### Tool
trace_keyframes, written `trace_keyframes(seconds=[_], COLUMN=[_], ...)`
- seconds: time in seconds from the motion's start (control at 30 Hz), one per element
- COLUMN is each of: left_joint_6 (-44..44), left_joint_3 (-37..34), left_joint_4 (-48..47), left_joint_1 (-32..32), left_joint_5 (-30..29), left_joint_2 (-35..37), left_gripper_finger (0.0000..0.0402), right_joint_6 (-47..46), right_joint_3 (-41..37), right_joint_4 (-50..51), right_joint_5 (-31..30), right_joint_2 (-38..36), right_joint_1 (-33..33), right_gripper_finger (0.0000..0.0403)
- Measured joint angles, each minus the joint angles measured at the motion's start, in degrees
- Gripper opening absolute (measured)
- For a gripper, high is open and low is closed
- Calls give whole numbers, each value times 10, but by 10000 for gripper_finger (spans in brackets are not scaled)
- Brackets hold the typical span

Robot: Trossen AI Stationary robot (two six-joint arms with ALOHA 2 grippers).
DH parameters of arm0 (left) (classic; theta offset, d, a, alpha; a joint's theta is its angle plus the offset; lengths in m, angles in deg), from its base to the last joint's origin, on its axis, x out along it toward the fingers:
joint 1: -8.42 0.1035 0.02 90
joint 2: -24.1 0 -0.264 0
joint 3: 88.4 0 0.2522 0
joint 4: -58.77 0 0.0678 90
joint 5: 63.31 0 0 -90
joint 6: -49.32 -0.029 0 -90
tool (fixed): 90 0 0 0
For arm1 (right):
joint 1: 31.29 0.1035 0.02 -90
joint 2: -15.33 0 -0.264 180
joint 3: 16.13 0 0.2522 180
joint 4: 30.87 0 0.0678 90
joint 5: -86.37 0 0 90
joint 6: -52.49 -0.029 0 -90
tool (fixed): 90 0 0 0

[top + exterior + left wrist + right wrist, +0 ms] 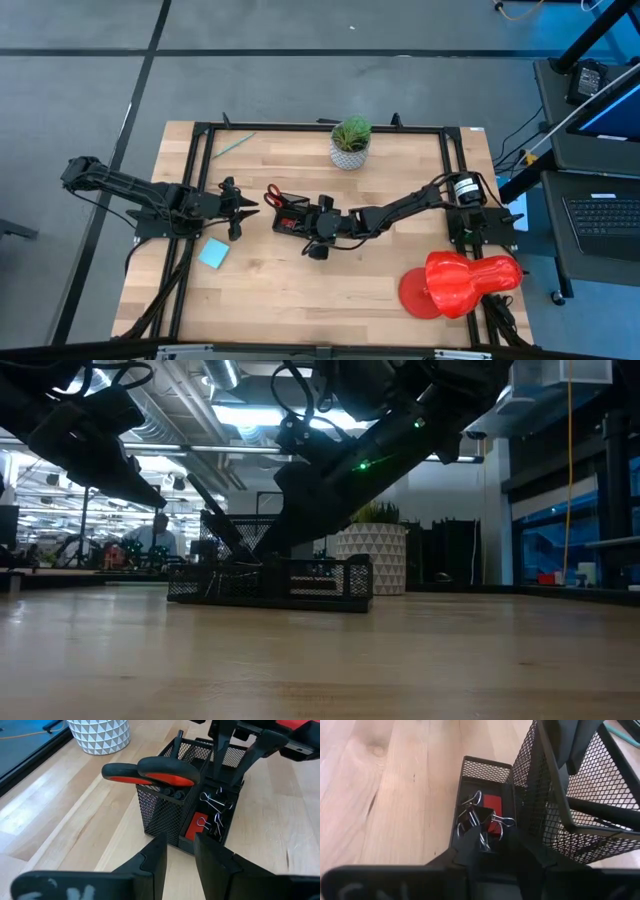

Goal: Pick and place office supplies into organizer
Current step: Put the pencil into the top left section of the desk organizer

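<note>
The black mesh organizer (293,213) stands at the table's middle; it also shows in the low view (270,582). Red-handled scissors (150,772) stand in its tall compartment, handles up, beside dark pen ends (172,795). Black clips (479,817) lie in the low compartment on a red item (195,826). My right gripper (492,845) is open and points down into that compartment just over the clips; it also shows in the left wrist view (239,755). My left gripper (180,852) is open and empty, just left of the organizer (170,815). A light blue notepad (213,253) and a green pencil (232,145) lie on the table.
A potted plant (350,140) in a white patterned pot (97,735) stands behind the organizer at the far edge. A large red plastic object (460,282) sits at the near right corner. A black frame (200,150) runs around the tabletop.
</note>
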Motion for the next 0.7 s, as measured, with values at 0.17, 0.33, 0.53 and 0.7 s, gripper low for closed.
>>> trace_keyframes(seconds=[0.17, 0.33, 0.53, 0.7], left_joint_6=[0, 0, 34, 29], left_joint_3=[0, 0, 3, 25], left_joint_4=[0, 0, 0, 1], left_joint_1=[0, 0, 0, 0], left_joint_5=[0, 0, -6, -78], left_joint_2=[0, 0, 0, 0], left_gripper_finger=[92, 92, 92, 94], right_joint_6=[5, -10, -40, -54], right_joint_3=[0, 0, -66, -198], right_joint_4=[35, 162, 251, 156], right_joint_5=[2, 4, 83, 107], right_joint_2=[-35, -98, -173, -256], right_joint_1=[12, 35, 41, 32], right_gripper_finger=[132, 135, 135, 135])
